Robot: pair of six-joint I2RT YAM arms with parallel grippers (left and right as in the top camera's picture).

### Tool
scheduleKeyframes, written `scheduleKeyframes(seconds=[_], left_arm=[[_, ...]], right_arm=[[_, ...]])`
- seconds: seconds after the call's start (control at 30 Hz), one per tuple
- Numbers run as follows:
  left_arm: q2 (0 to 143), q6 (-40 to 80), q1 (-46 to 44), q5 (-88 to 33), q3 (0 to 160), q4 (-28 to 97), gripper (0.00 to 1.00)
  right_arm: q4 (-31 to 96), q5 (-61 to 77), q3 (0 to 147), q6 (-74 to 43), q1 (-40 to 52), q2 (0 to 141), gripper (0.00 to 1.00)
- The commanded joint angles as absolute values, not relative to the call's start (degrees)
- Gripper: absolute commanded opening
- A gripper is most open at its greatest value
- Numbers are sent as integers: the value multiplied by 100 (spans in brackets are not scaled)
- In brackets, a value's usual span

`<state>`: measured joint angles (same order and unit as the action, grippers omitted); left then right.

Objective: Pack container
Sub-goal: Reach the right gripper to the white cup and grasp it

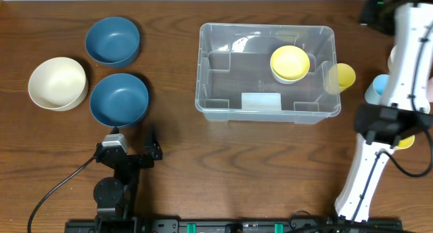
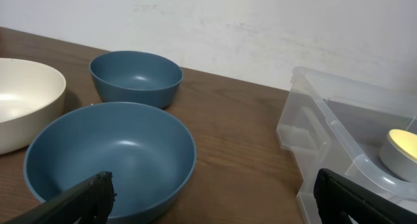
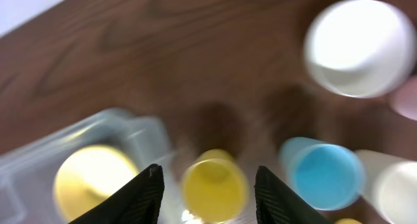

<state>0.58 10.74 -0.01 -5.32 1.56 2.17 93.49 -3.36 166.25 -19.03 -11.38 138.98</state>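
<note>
Under my right gripper (image 3: 208,178), whose fingers stood apart with nothing held, a yellow cup (image 3: 215,193) sat on the dark brown, wood-grained table (image 3: 163,48). The view there was blurred. Just left of that hand lay a corner of the container (image 3: 124,129), clear plastic, with a yellow bowl (image 3: 94,182) inside it. To the hand's right stood a light blue cup (image 3: 324,174), and farther ahead a white cup (image 3: 358,47).

My left gripper (image 2: 213,185) was spread wide too, and empty. Straight ahead of it, close to the fingertips, rested a blue bowl (image 2: 111,159). A second blue bowl (image 2: 135,77) stood beyond that, a cream bowl (image 2: 26,100) was off to the left, and the container's near wall rose to the right. Past the table's far edge rose a plain white wall (image 2: 260,28), faintly scuffed.
</note>
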Motion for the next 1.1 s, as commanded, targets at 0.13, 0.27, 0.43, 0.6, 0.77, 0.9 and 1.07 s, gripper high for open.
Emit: scheduleKeyframes(seconds=[0.13,0.27,0.43,0.6,0.77,0.9,1.07], left_arm=[[23,1125,10,-528,23,362,98],[23,1125,10,-528,23,360,98],[23,1125,10,-528,23,360,98],[23,1125,10,-528,23,360,98],[23,1125,10,-528,23,360,98],[23,1125,10,-530,23,360,98],[23,1125,10,-528,23,360,98]], right_arm=[[9196,-429,16488,-2305,-1872,13909,44],[8858,-429,16013,-2043,-2084,13913,42],[8250,-650,14934,-1944,-2182,13913,36],[7673,-644,14094,-1942,-2272,13915,37],[7269,-670,13638,-1844,-2383,13913,39],[6967,-602,13399,-1601,-2519,13915,44],[6560,-537,13050,-808,-2565,13915,54]])
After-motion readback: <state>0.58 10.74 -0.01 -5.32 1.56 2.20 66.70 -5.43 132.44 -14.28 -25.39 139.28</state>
